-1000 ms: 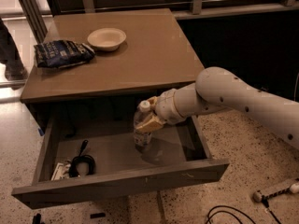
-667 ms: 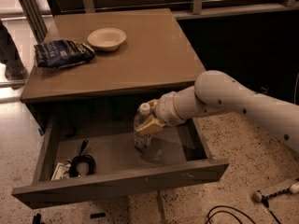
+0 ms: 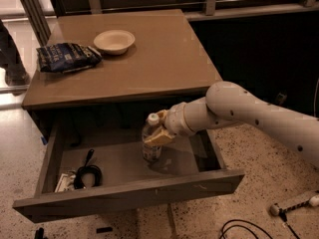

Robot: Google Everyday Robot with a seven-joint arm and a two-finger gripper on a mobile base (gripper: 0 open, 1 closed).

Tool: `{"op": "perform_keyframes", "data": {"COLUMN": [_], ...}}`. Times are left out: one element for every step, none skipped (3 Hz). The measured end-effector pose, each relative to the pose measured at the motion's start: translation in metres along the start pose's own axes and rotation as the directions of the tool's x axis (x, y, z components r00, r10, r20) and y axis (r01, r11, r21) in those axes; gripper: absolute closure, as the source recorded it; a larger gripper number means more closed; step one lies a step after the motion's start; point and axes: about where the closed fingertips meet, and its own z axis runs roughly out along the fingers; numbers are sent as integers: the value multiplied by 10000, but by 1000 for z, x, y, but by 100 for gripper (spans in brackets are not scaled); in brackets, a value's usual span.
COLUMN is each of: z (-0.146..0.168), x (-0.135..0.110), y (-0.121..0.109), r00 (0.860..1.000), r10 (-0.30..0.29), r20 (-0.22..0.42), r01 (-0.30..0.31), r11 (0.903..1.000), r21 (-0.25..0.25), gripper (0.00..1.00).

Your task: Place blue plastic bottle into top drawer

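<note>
The top drawer [image 3: 129,193] of the desk is pulled open. The blue plastic bottle [image 3: 151,146], clear with a white cap, stands upright inside the drawer near its middle. My gripper [image 3: 158,133] reaches in from the right on a white arm and sits around the bottle's upper part, its tan fingers [image 3: 160,138] against the bottle.
A coiled black cable [image 3: 85,174] and a small white item [image 3: 64,182] lie in the drawer's left part. On the desk top [image 3: 164,59] are a white bowl [image 3: 114,41] and a dark blue snack bag [image 3: 67,57]. Cables lie on the speckled floor at the right.
The bottle and gripper have stayed nearly in place inside the drawer; the bottle stands slightly more upright on the drawer floor.
</note>
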Motion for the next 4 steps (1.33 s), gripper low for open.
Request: {"op": "perform_keyframes", "data": {"z": [0, 0, 0, 0], "x": [0, 0, 0, 0], "y": [0, 0, 0, 0], "r00": [10000, 10000, 10000, 10000], "r10": [0, 0, 0, -1], "r20": [0, 0, 0, 0], "r01": [0, 0, 0, 1], "r11": [10000, 10000, 10000, 10000], "r21": [-1, -1, -2, -2], "gripper": [81, 58, 34, 11]}}
